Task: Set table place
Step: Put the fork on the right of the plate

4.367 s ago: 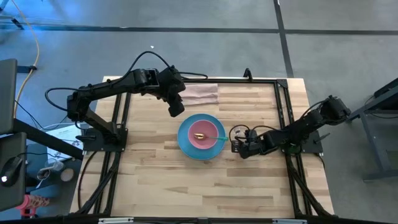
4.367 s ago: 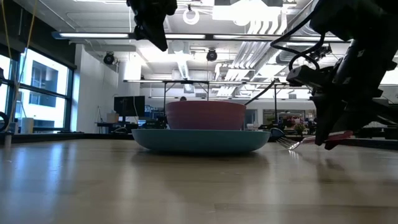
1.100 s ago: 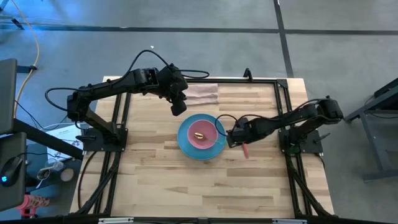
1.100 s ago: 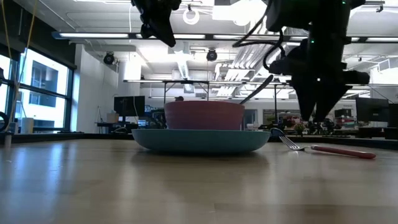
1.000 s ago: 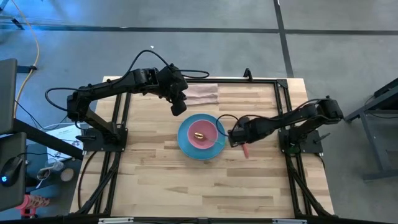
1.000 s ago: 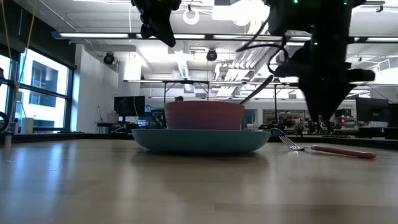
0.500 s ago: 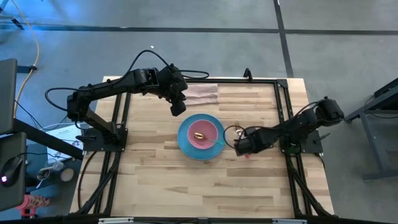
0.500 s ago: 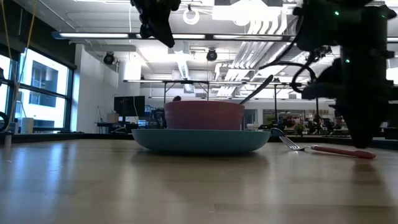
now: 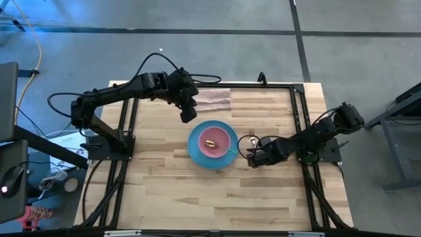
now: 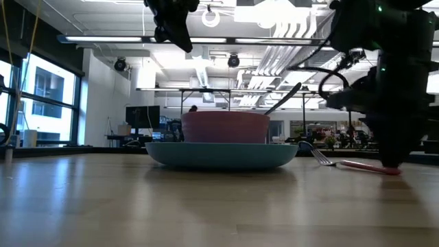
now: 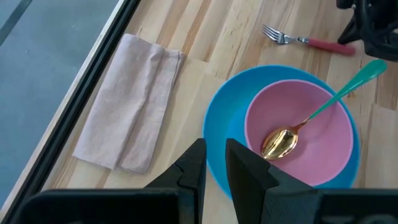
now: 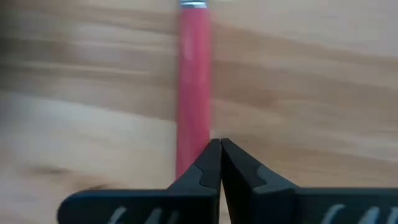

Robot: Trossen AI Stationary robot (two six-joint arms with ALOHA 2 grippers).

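A light-blue plate (image 9: pixel 195 155) lies mid-table with a pink bowl (image 9: pixel 221 134) on it. A gold spoon with a green handle (image 11: pixel 280 142) leans in the bowl. A silver fork with a pink handle (image 10: pixel 330 162) lies flat on the table just right of the plate. My right gripper (image 9: pixel 252 159) is shut and low over the fork's handle. My left gripper (image 9: pixel 188 113) hovers above the plate's far-left side, fingers a narrow gap apart and empty. My right gripper has its shut fingertips (image 12: pixel 214 155) against the long side of the fork's pink handle (image 12: pixel 194 106), toward the handle's free end. The fingers point down at the table from above. The fork lies flat on the table.
A folded pinkish-beige cloth (image 9: pixel 212 100) lies at the table's far edge behind the plate. Black rails (image 9: pixel 299 112) frame the tabletop. Bare wood (image 9: pixel 177 197) stretches along the near half of the table.
My right gripper has gone from beside the plate's right rim toward the table's near edge and down onto the fork's handle, closing fully. The handle's free end has swung a little toward the plate while the tines have stayed in place.
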